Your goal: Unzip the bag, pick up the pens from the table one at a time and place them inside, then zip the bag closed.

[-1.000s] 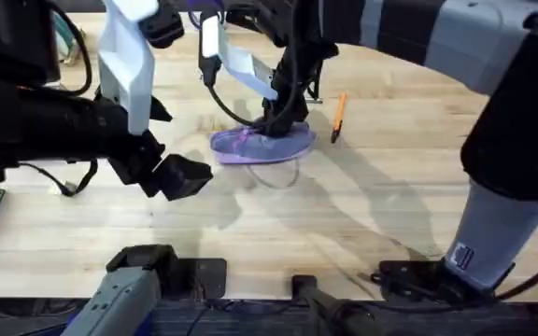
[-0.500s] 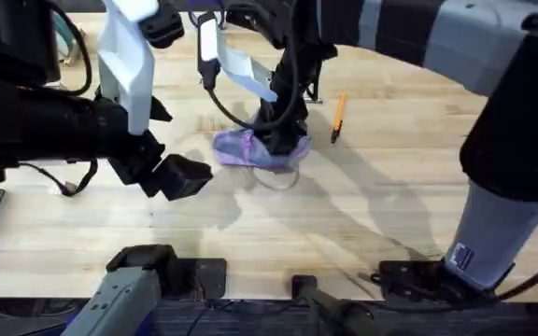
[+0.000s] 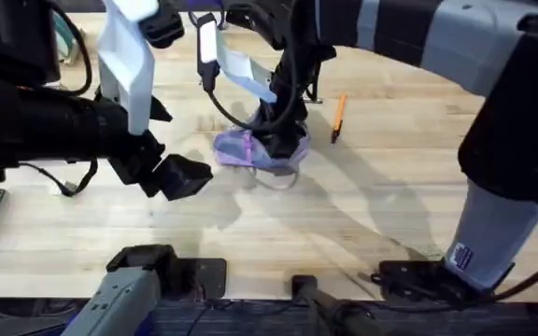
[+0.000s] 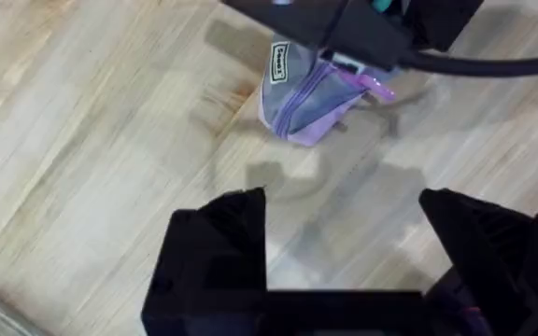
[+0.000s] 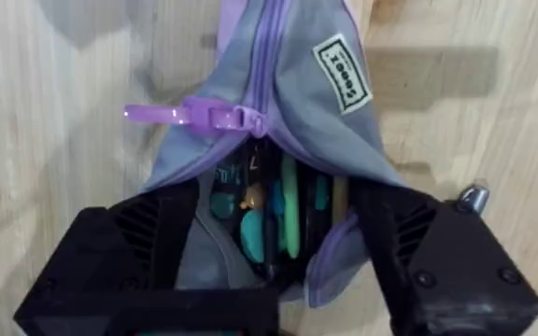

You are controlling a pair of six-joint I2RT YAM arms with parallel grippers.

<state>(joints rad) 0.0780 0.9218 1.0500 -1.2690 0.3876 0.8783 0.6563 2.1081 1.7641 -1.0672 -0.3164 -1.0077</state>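
Fingers (image 5: 138,243) of the right gripper (image 5: 269,261) stand apart, one on each side of the bag's (image 5: 288,103) open end, not clamping the fabric; coloured items show inside the gap. Its purple zipper pull (image 5: 171,115) sticks out sideways at the point where the teeth part. From overhead the bag (image 3: 241,149) lies bunched on the table (image 3: 362,205) near the middle, under the right arm. An orange pen (image 3: 338,116) rests just beside it on the wood, not touching. Well apart, the left gripper (image 4: 344,261) hovers above bare planks with its fingers spread wide and nothing between them.
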